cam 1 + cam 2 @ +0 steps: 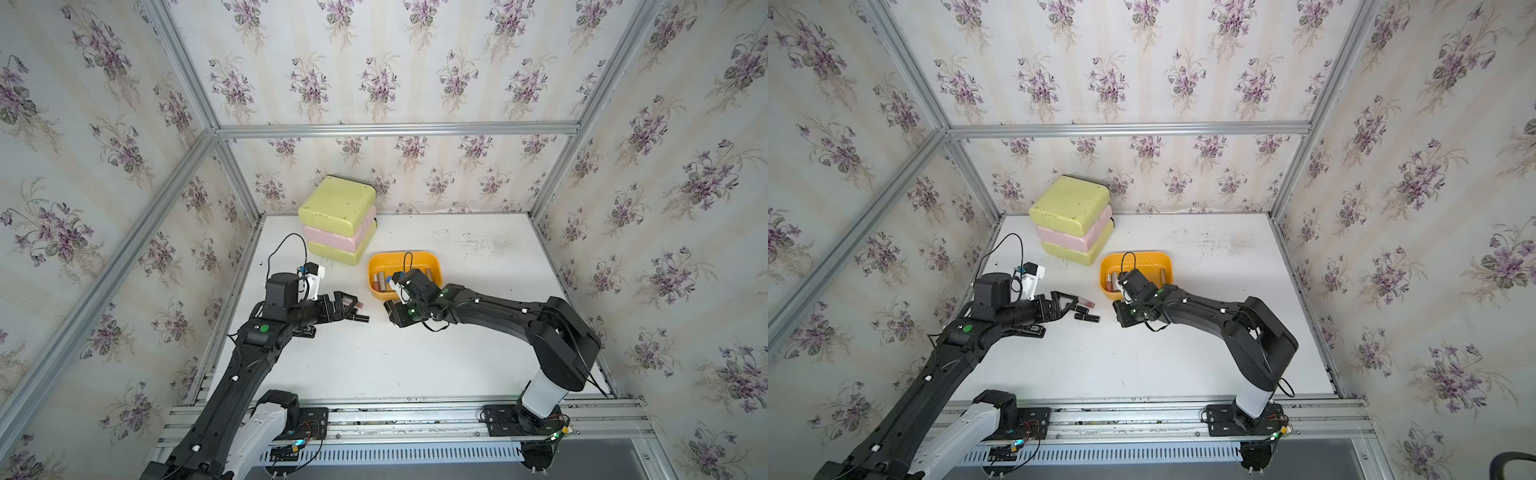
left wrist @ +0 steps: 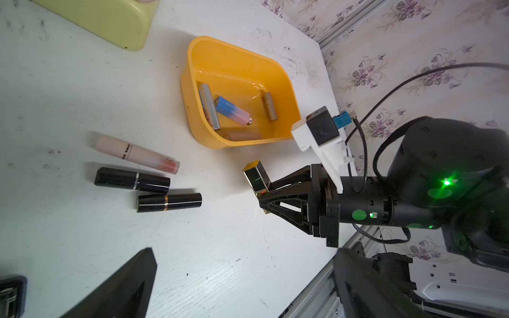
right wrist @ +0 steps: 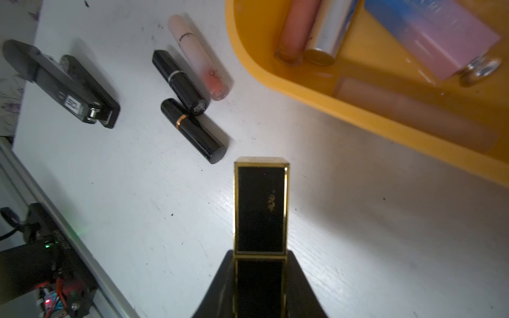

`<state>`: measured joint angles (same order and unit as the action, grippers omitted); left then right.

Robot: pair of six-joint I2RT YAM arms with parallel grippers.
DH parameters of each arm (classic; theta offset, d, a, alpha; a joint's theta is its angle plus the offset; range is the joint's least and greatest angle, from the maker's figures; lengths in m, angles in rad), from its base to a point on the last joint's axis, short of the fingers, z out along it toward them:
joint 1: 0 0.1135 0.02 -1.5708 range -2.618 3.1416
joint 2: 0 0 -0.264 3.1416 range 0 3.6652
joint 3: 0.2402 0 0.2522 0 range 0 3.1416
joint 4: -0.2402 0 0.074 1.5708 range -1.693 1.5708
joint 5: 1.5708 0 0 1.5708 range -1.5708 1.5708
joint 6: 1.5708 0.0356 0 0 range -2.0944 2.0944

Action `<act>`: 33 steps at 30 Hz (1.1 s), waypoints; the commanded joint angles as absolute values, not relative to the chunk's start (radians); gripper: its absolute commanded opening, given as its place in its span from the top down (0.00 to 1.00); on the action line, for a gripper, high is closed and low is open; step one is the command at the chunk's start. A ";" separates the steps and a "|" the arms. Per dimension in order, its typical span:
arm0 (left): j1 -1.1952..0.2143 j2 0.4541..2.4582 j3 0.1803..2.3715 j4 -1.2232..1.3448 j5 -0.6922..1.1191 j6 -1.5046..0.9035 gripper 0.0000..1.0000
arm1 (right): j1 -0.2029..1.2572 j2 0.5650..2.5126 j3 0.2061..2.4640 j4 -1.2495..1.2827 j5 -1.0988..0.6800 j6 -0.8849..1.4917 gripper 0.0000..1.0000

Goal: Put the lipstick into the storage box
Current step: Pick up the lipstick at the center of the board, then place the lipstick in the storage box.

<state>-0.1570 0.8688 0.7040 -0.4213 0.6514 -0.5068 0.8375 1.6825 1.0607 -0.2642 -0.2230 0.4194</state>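
At about nine o'clock on the table (image 1: 415,365), the left gripper (image 1: 1073,302) hangs with its jaws spread wide, empty, over three loose tubes: a pink gloss tube (image 2: 135,152) and two black lipsticks (image 2: 132,179) (image 2: 169,202) lying side by side. At eleven o'clock sit stacked green and pink boxes (image 1: 338,224). Near the centre, the right gripper (image 2: 263,196) is clamped on a square black-and-gold lipstick (image 3: 260,206), held above the bare tabletop, just short of the storage box (image 2: 286,82). That orange box lies at about one o'clock and already holds several tubes.
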 commanded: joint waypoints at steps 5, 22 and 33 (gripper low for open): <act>-0.155 0.901 0.706 -0.195 0.829 -0.569 0.00 | 0.660 1.531 0.934 -0.059 -0.567 0.483 0.79; -0.254 1.193 0.826 0.269 0.998 -0.785 0.00 | 0.333 1.252 0.742 0.257 -1.015 0.650 0.80; -0.428 1.382 0.954 0.446 0.972 -0.833 0.00 | 0.332 1.200 0.743 0.349 -1.094 0.729 0.80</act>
<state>-0.4072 1.3506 0.9356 0.3347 0.9752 -0.7994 0.3328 1.2083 0.7418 0.2947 -1.0618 0.7063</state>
